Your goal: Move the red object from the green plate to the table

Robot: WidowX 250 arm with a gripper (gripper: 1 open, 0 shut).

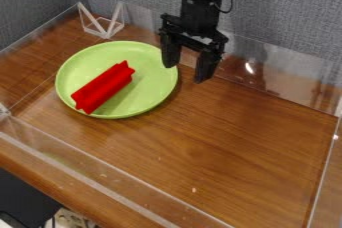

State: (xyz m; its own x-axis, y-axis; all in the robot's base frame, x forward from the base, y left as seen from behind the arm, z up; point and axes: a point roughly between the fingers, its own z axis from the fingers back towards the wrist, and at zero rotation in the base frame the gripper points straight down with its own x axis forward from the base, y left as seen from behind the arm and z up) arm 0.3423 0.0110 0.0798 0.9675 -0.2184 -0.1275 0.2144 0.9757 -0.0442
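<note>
The red object, a long matte block, lies diagonally on the green plate at the left of the table. My gripper hangs pointing down just past the plate's far right rim, to the right of and behind the block. Its two black fingers stand apart, open, with nothing between them. It does not touch the block.
Clear acrylic walls edge the tabletop on all sides. A small white wire stand sits at the back left corner behind the plate. Bare wood stretches to the right of and in front of the plate.
</note>
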